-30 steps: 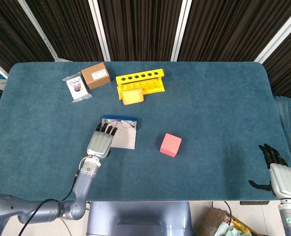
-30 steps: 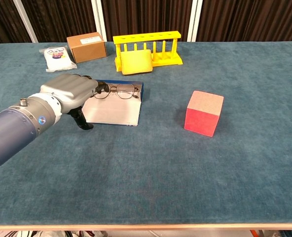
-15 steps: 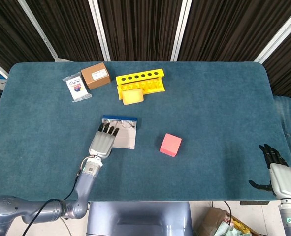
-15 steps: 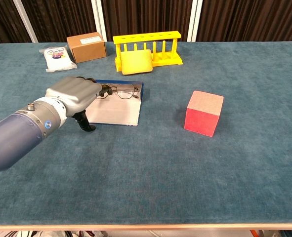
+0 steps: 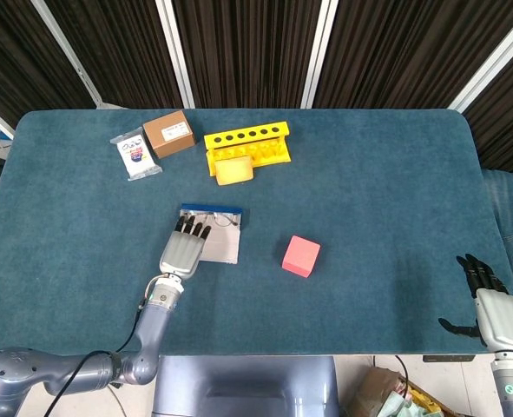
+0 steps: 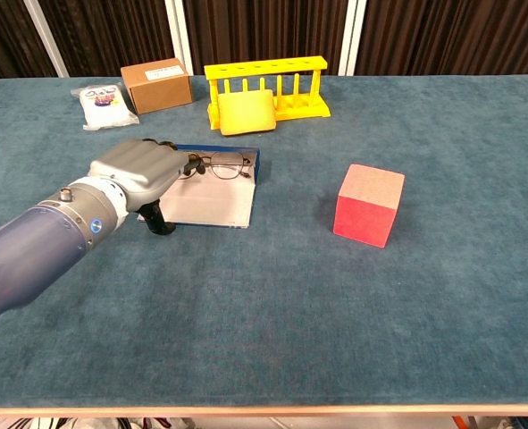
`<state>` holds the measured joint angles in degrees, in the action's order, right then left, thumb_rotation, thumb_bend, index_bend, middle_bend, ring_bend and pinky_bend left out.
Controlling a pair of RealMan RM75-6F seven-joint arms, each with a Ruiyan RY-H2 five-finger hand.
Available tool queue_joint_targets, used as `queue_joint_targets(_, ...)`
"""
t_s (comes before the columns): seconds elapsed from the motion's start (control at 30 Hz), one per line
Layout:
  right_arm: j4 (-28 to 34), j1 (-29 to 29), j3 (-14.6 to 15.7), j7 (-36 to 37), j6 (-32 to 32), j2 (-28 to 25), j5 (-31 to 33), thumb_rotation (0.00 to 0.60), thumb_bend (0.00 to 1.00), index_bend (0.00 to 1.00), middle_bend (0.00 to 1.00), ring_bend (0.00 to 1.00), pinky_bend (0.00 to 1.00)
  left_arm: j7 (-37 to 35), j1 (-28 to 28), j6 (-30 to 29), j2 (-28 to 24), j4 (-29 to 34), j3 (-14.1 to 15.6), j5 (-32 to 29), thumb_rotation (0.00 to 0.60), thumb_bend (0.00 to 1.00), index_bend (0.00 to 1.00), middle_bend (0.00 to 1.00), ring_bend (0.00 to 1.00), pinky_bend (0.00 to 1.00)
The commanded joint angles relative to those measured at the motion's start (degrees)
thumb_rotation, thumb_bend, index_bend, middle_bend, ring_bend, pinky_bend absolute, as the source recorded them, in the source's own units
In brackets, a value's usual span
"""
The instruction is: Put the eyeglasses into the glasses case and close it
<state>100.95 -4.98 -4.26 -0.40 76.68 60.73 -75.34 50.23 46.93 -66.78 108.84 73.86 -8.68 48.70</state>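
Left robot hand [image 6: 138, 170] at eyeglasses [image 6: 217, 166] — lying crosswise

This looks like a robotics lab or test booth rather than a home. A table [image 5: 369, 174] covered in teal felt-like cloth stands before a backdrop of black pleated curtains [image 5: 239, 43] hung between white frame bars [image 5: 176, 52]. Laid out on the cloth are unrelated props: a yellow test-tube rack [image 5: 247, 143], a small cardboard box [image 5: 168, 133], a sealed plastic packet [image 5: 135, 155] and a red cube [image 5: 301, 255]. Loose cables and clutter show below the table's near edge
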Motion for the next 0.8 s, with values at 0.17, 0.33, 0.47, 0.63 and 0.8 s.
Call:
queue_joint_targets(0.17,0.03,0.0,0.01,-0.06,0.03,-0.02,-0.01,0.6,0.0,0.0,0.0,0.0,0.18,0.31,-0.18,0.01,0.45,-0.4,-0.41,0.31,0.6,0.18,0.22,0.21,0.06,0.1)
queue_joint_targets(0.33,-0.12,0.01,-0.01,-0.23,0.28,0.11,-0.24,0.6,0.0,0.0,0.0,0.0,0.18,0.51,-0.36,-0.04,0.81,-1.18,-1.08,0.43,0.6,0.18,0.22,0.21,0.06,0.1)
queue_joint_targets(0.47,-0.16,0.03,0.0,-0.22,0.39,0.17,-0.35,0.6,0.0,0.0,0.0,0.0,0.18,0.56,-0.43,-0.07,0.94,-1.43,-1.35,0.63,0.6,0.2,0.23,0.21,0.06,0.1)
queue_joint_targets(0.63,-0.26,0.04,0.03,-0.23,0.45,0.2,-0.49,0.6,0.0,0.0,0.0,0.0,0.18,0.81,-0.53,-0.07,1.1,-1.64,-1.57,0.91,0.6,0.25,0.25,0.2,0.06,0.1)
queue_joint_targets(0.8,-0.3,0.06,0.04,-0.21,0.44,0.23,-0.43,0.6,0.0,0.0,0.0,0.0,0.18,1.02,-0.49,-0.48,1.5,-1.9,-1.98,1.51,0.6,0.32,0.26,0.2,0.06,0.1)
